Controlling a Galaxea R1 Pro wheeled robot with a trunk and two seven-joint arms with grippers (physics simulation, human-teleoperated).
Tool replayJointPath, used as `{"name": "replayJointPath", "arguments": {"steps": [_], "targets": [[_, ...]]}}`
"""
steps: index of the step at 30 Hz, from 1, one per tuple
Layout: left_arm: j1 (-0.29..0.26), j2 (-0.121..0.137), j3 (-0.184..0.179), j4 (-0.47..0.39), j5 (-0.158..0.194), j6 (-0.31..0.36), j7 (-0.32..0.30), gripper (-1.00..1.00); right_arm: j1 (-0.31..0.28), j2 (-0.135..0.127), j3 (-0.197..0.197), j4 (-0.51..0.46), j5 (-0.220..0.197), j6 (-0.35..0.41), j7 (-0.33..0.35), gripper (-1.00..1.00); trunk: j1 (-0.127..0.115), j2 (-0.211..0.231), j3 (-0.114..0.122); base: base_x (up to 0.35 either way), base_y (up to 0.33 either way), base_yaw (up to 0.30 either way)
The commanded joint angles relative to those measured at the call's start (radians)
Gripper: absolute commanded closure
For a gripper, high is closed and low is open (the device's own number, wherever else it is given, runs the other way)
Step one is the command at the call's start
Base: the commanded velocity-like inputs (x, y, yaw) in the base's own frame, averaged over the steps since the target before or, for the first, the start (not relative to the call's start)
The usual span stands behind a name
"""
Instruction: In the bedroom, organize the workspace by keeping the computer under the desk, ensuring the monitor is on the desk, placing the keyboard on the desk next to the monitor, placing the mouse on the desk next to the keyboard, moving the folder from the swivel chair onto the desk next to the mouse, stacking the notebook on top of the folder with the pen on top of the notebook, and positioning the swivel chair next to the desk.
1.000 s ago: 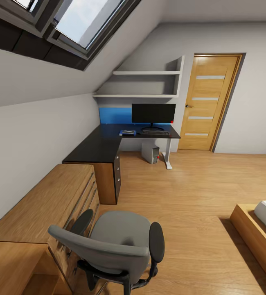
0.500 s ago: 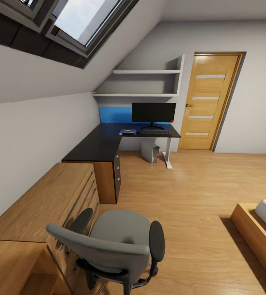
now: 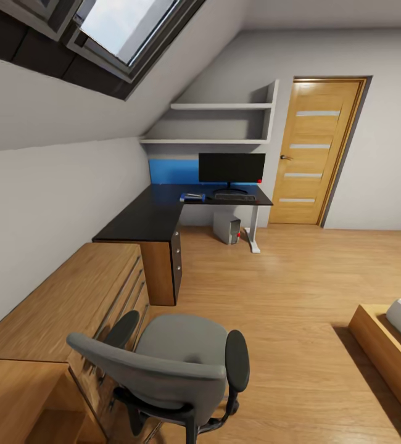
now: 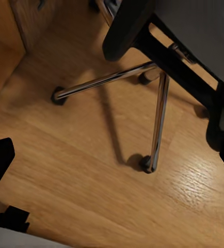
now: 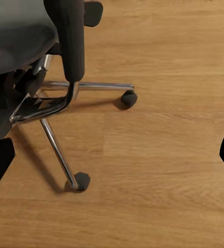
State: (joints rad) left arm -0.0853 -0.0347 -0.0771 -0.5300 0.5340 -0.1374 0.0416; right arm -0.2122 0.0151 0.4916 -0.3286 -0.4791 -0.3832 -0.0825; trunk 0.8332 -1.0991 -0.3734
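Head view, swivel chair (image 3: 182, 364): close before the robot, back toward the camera, well apart from the worktop (image 3: 163, 213).
Worktop: monitor (image 3: 231, 168), keyboard (image 3: 234, 198), folder (image 3: 192, 197) on it; computer (image 3: 227, 229) beneath.
Step, judged: chair placement.
Next: push the chair toward the worktop.
Jaws: both wrist views show dark tips at the edges, spread wide, empty.
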Motion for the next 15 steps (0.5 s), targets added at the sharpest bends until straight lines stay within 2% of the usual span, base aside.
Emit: {"name": "replayJointPath", "arguments": {"steps": [1, 8, 15], "targets": [[-0.001, 0.001, -0.007, -0.011, 0.011, 0.001, 0.006, -1.00, -0.002, 0.001, 0.008, -0.004, -0.004, -0.001, -0.008, -1.00, 0.004, -0.008, -0.004, 0.000, 0.000, 0.000], [-0.001, 0.002, -0.007, -0.054, 0.011, 0.023, 0.009, -1.00, -0.006, 0.018, 0.008, -0.019, -0.004, 0.006, -0.008, -1.00, 0.031, -0.057, -0.026, 0.000, 0.000, 0.000], [-0.001, 0.008, 0.000, -0.053, 0.014, 0.018, 0.009, -1.00, -0.006, 0.018, 0.007, -0.006, -0.004, -0.018, -0.008, -1.00, 0.058, -0.106, -0.048, 0.000, 0.000, 0.000]]}}
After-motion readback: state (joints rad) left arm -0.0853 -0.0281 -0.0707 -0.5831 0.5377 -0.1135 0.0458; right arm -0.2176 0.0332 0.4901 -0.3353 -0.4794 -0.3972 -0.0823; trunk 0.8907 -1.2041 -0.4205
